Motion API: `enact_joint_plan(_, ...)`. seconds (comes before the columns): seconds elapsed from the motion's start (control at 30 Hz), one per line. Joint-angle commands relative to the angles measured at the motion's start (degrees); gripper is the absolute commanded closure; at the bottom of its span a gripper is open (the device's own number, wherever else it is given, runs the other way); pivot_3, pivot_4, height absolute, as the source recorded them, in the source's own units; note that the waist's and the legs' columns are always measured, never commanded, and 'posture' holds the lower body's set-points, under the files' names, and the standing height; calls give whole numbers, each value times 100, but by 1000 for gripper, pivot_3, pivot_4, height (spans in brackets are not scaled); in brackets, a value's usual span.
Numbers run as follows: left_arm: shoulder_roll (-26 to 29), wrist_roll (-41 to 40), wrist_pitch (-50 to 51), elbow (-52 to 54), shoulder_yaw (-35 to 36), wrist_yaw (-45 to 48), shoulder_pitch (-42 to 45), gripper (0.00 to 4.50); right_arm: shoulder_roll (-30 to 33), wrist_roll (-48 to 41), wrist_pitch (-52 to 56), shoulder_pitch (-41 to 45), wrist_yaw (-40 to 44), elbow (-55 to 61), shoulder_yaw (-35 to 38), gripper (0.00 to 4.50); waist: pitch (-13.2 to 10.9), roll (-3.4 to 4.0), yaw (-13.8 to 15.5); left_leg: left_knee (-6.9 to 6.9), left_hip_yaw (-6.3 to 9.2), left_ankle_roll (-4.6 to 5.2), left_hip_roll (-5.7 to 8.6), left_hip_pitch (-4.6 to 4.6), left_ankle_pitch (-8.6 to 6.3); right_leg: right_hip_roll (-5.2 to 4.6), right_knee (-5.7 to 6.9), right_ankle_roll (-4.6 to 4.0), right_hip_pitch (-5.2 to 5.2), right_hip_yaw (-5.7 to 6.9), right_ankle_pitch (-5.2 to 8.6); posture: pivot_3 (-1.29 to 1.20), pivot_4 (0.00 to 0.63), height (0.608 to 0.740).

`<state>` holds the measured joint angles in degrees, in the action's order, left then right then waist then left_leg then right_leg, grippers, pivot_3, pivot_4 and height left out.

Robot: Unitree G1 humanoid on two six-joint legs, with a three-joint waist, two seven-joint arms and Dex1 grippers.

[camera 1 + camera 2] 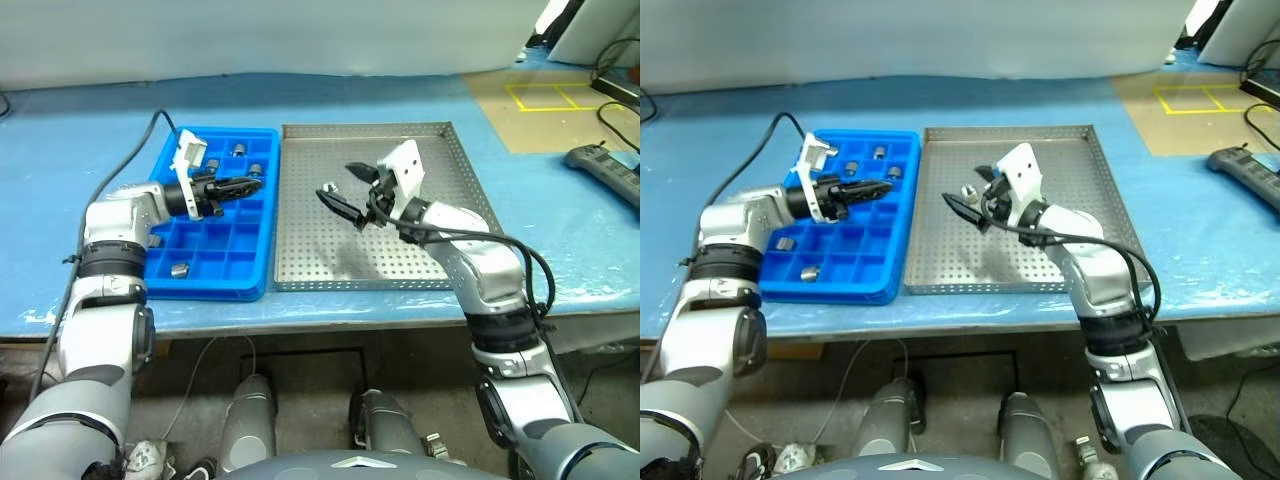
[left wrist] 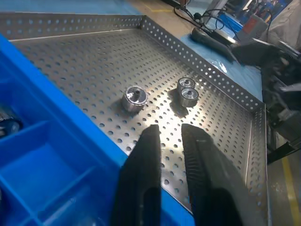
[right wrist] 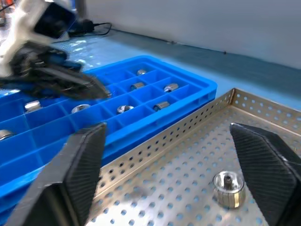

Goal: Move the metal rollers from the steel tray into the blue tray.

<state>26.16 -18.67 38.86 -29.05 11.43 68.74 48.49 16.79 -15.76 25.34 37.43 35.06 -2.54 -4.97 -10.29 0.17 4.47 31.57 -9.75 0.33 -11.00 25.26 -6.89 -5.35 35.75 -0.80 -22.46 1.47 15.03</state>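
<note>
Steel tray (image 1: pixel 440 240) still holds three metal rollers (image 2: pixel 135 98), while several more already lie in the compartments of the blue tray (image 1: pixel 255 275) touching its side on the table (image 1: pixel 80 130). My right hand (image 1: pixel 340 192) hovers above the steel tray with its fingers spread wide and nothing between them, one roller just ahead. My left hand (image 1: pixel 245 185) hangs over the blue tray, fingers slightly parted and empty. To do this well, I judge I should lower the right hand straight down, straddle that single roller squarely, and close only once both fingers flank it.
</note>
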Motion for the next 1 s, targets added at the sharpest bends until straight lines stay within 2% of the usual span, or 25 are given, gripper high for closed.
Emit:
enact_joint_plan(0.03, -121, -428, 275, 934, 216, -567, -151, 2278, -123, 206, -690, 417, 179, -913, -46, 0, 0, 0, 11, 1, 0, -1, 0, 0, 1, 0, 0, -1, 1, 0, -1, -43, 150, 740)
enact_joint_plan(0.1, -184, -631, 416, 1257, 273, -803, -314, 1634, -252, 405, -1088, 706, 168, -1618, -92, 0, 0, 0, 3, 4, 0, -3, 2, -2, 3, 0, 2, -2, 3, -1, -1, -38, 150, 740)
enact_joint_plan(0.27, -97, -906, 695, 1778, 305, -1292, -568, 15, -470, 913, -1913, 1569, -525, -4026, 83, 0, 0, 0, -26, 9, 0, -9, 4, 2, 8, 5, 10, -2, -5, -2, -2, 5, 150, 740)
enact_joint_plan(0.53, 267, -1268, 932, 2254, 250, -1419, -899, 15, -792, 909, -2692, 2324, -1018, -6112, 573, 0, 0, 1, -25, 22, 1, 11, 5, 49, 19, 14, 19, -2, -50, 5, -2, 36, 150, 740)
enact_joint_plan(0.63, 275, -1329, 936, 2231, 256, -1547, -909, 15, -923, 833, -2840, 2539, -1004, -6389, 776, 0, 0, 1, -23, 64, 5, 19, 2, 81, 14, 13, 51, -2, -74, 7, -2, 37, 150, 740)
enact_joint_plan(1.0, 214, -1350, 764, 2402, -31, -1773, -973, 15, -1141, 1162, -2880, 2689, -1241, -7069, 850, 0, -1, 2, 3, 77, 1, -17, -40, 57, 23, 22, 99, -5, -72, 5, -2, 38, 150, 740)
